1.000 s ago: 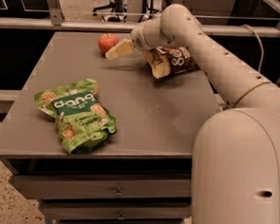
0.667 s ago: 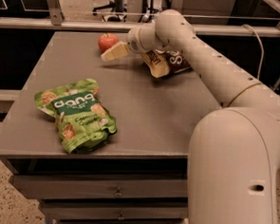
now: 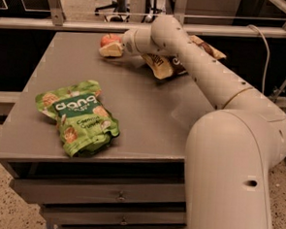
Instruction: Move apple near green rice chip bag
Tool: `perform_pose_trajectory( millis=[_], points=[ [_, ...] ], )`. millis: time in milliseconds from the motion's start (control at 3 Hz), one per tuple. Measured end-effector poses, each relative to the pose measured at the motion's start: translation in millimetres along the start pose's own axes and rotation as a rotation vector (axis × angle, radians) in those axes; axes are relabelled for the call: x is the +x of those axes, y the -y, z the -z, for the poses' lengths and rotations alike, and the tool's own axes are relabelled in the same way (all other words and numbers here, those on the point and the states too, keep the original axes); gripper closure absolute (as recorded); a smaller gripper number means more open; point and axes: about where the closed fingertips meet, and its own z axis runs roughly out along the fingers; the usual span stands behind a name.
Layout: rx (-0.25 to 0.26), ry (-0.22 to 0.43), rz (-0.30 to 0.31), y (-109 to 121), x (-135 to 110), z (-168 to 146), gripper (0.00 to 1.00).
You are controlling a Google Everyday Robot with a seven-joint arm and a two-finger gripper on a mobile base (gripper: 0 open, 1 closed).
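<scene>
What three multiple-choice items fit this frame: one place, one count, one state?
1. Where is the apple?
A. at the table's far edge, by the gripper
B. atop the green rice chip bag
C. on the floor

2. How many snack bags lie on the table?
A. one
B. two
C. four

3. How is the green rice chip bag?
A. gripped and lifted
B. lying flat, lettering up
C. hanging off the table

Answers:
1 A, the apple sits at the far edge next to the gripper.
2 B, the green bag plus the brown chip bag under the arm.
3 B, it rests front-left with "dang" readable.
</scene>
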Motion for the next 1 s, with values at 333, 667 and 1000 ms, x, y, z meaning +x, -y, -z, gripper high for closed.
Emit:
perform_pose_trajectory(
  millis=[333,667,1000],
  points=[
    [-0.004,0.025,-0.025,-5,-6,2,0.7],
    [-0.002,0.042,-0.031,-8,-20,18,0.93],
    [-0.032,0.067,-0.031,-26,-30,46,1.0]
  ],
)
